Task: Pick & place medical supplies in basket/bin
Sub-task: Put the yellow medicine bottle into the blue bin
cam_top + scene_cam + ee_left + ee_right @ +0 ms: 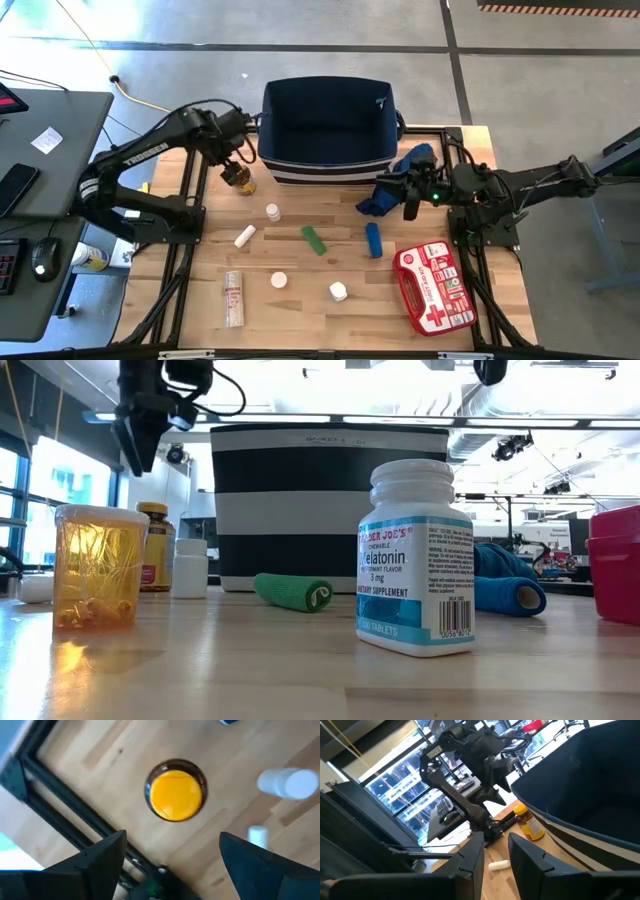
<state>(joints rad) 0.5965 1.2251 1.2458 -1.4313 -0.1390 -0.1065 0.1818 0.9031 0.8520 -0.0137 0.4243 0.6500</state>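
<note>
The left hand hangs directly above the amber bottle, its fingers spread wide with nothing between them. From the left wrist view the yellow cap sits squarely in the gap ahead of the two fingers, so the step in hand looks like the approach to pick this bottle. The bottle stands upright on the surface, just beside the near left corner of the bin, which is close behind the hand.

The next move would seem to call for a straight drop until the fingers flank the bottle below its cap, then a squeeze, a lift clear of the bin's wall, and a short carry over the opening. A small white bottle stands a little in front and to the right of the amber one, near enough to watch but not in the way.

The right hand waits on the other side of the bin, beside a blue cloth bundle, its fingers nearly together and pinching nothing. The remaining supplies, including the green roll and the first aid pouch, lie out on the surface, not yet binned.
</note>
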